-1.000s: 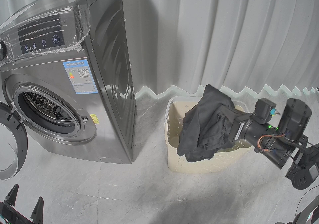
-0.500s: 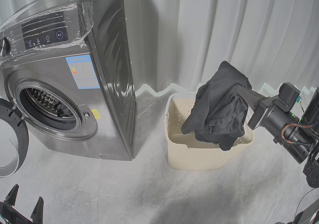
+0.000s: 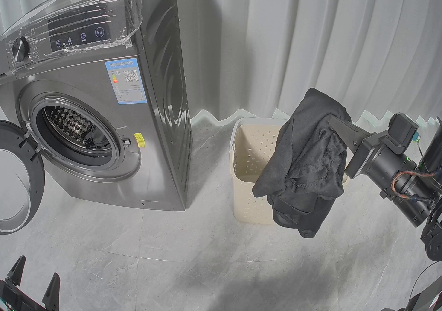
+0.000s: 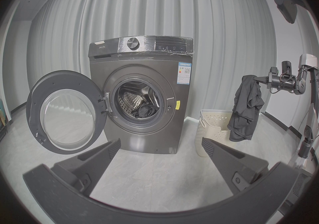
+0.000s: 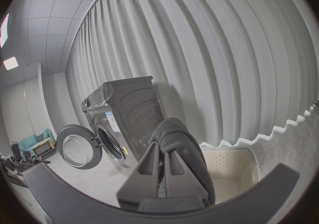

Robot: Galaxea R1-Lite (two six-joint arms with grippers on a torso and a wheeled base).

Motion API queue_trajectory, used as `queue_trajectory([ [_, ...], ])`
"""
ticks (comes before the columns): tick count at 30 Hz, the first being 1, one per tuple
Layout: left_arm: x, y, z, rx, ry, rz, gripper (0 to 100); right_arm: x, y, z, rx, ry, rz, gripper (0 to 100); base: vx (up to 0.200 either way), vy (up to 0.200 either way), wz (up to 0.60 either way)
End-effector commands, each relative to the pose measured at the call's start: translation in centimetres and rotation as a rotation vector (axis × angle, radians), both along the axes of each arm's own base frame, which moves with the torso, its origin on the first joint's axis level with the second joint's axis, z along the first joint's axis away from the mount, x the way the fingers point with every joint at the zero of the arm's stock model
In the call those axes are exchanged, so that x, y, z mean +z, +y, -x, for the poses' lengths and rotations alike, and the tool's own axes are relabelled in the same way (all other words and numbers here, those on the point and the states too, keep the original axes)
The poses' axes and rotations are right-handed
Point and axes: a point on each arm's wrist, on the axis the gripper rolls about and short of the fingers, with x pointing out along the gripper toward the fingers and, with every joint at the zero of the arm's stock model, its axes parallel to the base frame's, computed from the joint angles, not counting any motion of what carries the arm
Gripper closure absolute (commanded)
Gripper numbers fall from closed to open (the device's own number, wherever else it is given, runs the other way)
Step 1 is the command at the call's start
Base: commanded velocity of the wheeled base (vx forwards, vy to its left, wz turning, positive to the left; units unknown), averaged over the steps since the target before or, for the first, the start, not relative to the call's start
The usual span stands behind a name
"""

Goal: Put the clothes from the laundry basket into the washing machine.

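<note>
My right gripper (image 3: 334,122) is shut on a black garment (image 3: 306,164), which hangs limp from it above the near right side of the cream laundry basket (image 3: 248,155). In the right wrist view the shut fingers (image 5: 151,165) pinch the cloth (image 5: 181,141). The grey washing machine (image 3: 156,95) stands to the left, its round door (image 3: 18,178) swung wide. A dark piece of clothing (image 4: 144,111) lies in the drum. My left gripper (image 3: 34,279) stands open and low at the near left, holding nothing.
White curtains (image 3: 322,26) hang behind the machine and the basket. Bare grey floor (image 3: 175,252) stretches between me, the machine and the basket. The open door juts out over the floor at the left.
The right gripper has lifted the black garment up out of the basket, so it now hangs free. The head view has shifted, so the machine sits further right in the picture.
</note>
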Motion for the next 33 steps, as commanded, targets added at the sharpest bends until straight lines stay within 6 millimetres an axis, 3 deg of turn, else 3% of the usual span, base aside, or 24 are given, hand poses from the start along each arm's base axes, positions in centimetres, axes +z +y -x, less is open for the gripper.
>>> queue_trajectory([
  [1,-0.36,0.00,0.03,0.000,-0.002,0.001,0,-0.19,0.08,-0.12,-0.001,0.007,0.004,100,0.000,0.200,0.00],
  [33,-0.40,0.00,0.02,0.000,-0.001,0.001,0,-0.35,0.17,0.06,0.011,0.016,0.000,100,0.000,0.194,0.00],
])
